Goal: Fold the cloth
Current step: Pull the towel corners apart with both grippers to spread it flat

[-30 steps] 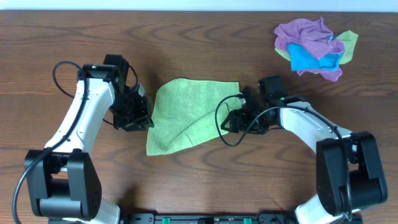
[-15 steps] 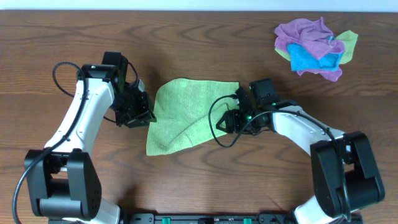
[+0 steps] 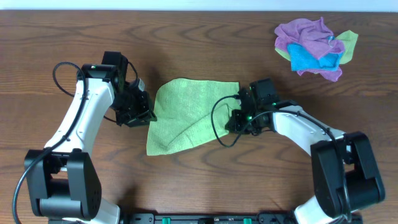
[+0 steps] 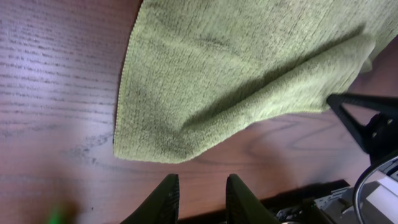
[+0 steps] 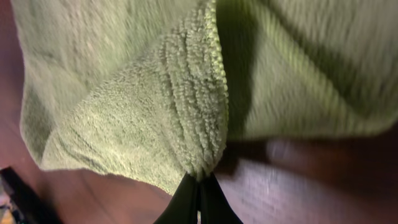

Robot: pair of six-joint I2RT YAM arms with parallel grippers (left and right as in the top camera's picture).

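Crumpled green terry cloth (image 3: 186, 112) lies at ctr of the dark wooden table (image 3: 199, 186), flat on the wood except its R side. Progress, as I judge it: early. One flap looks doubled over w/ a diagonal ridge across the lower half, outline lopsided, corners not matched. No clean half-fold yet, so most of the job is left: lift, carry across, line up edges, press flat.

Right gripper (image 5: 199, 179) is at the cloth's R edge, fingers pressed together on a bunched ridge of the pile, so it has a hold on the cloth. Left gripper (image 4: 201, 180) sits just beside the cloth's L edge, fingers spread, nothing btw them, bare wood under them.

Edges: L edge and lower-L corner lie flat and exposed, easy for the L side to reach. Top edge fairly straight; lower edge rounded and rolled.

Room: bare wood above, below and to both sides, plenty for a carry-over. Black cable loop (image 3: 213, 124) of the R arm hangs over the cloth's R part and could snag. Heap of purple, blue and yellow-green cloths (image 3: 314, 46) sits well apart at the far R corner.
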